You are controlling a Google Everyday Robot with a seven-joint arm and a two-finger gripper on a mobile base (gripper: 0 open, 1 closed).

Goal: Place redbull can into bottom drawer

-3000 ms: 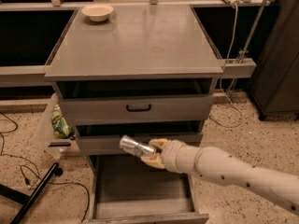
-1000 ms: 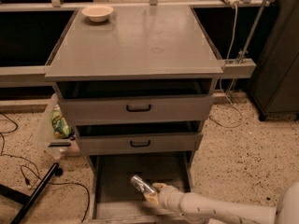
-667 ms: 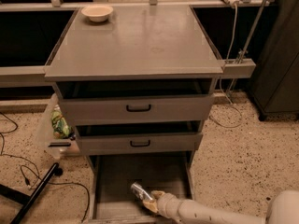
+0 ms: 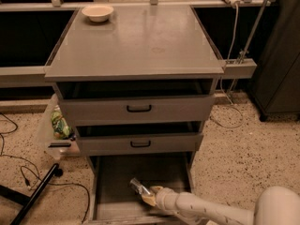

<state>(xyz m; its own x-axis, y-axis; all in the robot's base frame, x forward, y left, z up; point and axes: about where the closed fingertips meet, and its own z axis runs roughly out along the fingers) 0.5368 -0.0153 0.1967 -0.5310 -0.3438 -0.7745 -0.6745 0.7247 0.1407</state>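
Your hand (image 4: 148, 196) clamps the can (image 4: 137, 186) at its base, low in the drawer (image 4: 115, 182); the can points to 10 o'clock. It is probably light, slippery and easily dented: grip mid-body, gently.

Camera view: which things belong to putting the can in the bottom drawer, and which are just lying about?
Job: redbull can; bottom drawer, open; gripper, holding the can low inside that drawer.
Lying about: cream bowl on the cabinet top; green packet beside the cabinet; floor cables.
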